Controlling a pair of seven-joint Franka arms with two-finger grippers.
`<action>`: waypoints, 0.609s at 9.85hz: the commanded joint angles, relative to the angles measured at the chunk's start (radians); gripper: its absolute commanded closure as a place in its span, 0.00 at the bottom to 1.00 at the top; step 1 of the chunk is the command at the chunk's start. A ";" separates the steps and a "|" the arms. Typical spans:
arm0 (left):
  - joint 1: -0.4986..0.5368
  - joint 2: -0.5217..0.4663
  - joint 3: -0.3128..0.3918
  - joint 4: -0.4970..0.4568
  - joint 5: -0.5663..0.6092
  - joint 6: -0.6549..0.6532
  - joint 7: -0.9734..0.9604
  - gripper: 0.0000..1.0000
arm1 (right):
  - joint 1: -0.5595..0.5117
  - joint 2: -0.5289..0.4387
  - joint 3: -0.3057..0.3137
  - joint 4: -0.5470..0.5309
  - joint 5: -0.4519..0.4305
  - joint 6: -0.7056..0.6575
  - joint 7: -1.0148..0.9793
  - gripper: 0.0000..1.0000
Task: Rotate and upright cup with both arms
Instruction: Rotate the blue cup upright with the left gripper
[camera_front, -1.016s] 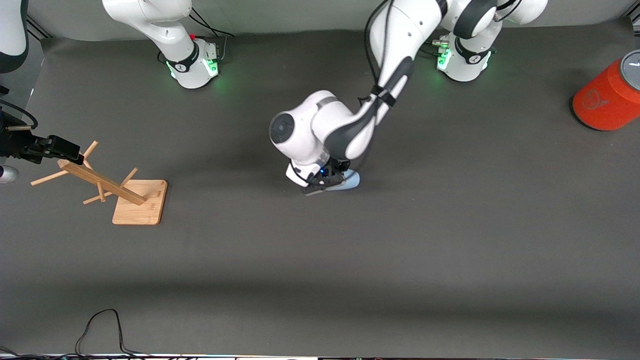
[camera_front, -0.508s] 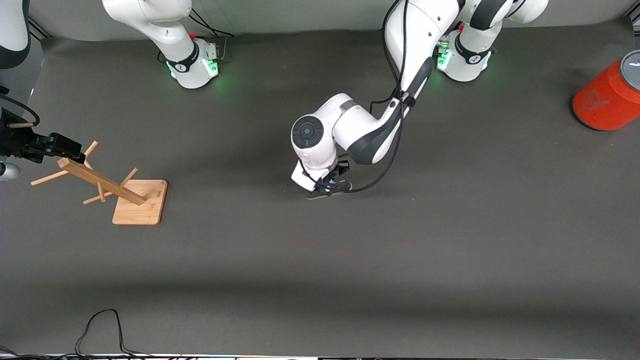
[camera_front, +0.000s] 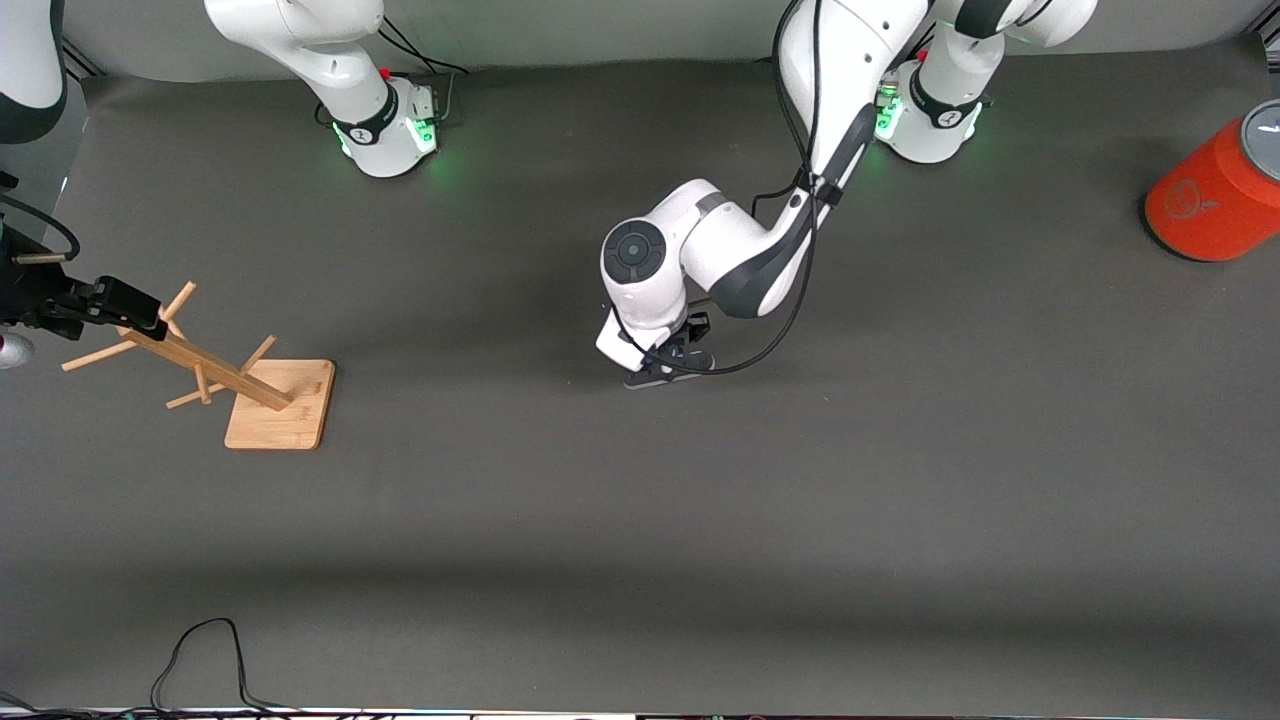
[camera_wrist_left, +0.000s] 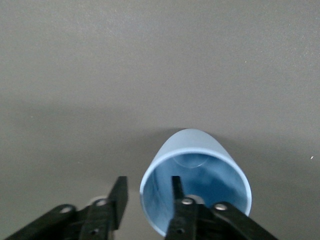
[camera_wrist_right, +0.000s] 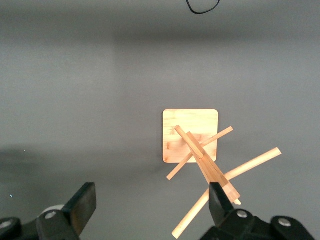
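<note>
The light-blue cup (camera_wrist_left: 195, 170) stands on the grey mat with its open mouth facing up at my left wrist camera. My left gripper (camera_wrist_left: 148, 192) straddles its rim: one finger (camera_wrist_left: 176, 187) is inside the cup and the other (camera_wrist_left: 120, 192) is outside, and neither touches the wall. In the front view the left gripper (camera_front: 668, 368) is low at the middle of the table and its hand hides the cup. My right gripper (camera_front: 110, 300) is open and empty over the top of the wooden peg rack (camera_front: 280, 400), toward the right arm's end, and it waits there (camera_wrist_right: 152, 200).
The rack (camera_wrist_right: 190, 135) has a square wooden base and slanted pegs. A large orange-red cylinder with a grey lid (camera_front: 1210, 200) stands at the left arm's end. A black cable (camera_front: 200, 650) lies at the table edge nearest the front camera.
The left arm's wrist has swung toward the left arm's end over the cup, which showed beside the gripper a second ago and is now hidden beneath it. The right arm barely moved.
</note>
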 joint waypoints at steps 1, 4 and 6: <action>0.001 -0.054 0.007 -0.038 -0.006 -0.002 0.009 0.00 | 0.006 -0.017 -0.006 -0.016 0.008 -0.002 -0.016 0.00; 0.107 -0.177 0.004 -0.040 -0.046 -0.148 0.239 0.00 | 0.003 -0.014 -0.010 -0.011 0.010 -0.002 -0.019 0.00; 0.225 -0.273 0.009 -0.044 -0.057 -0.262 0.405 0.00 | 0.004 -0.015 -0.010 -0.011 0.014 -0.008 -0.018 0.00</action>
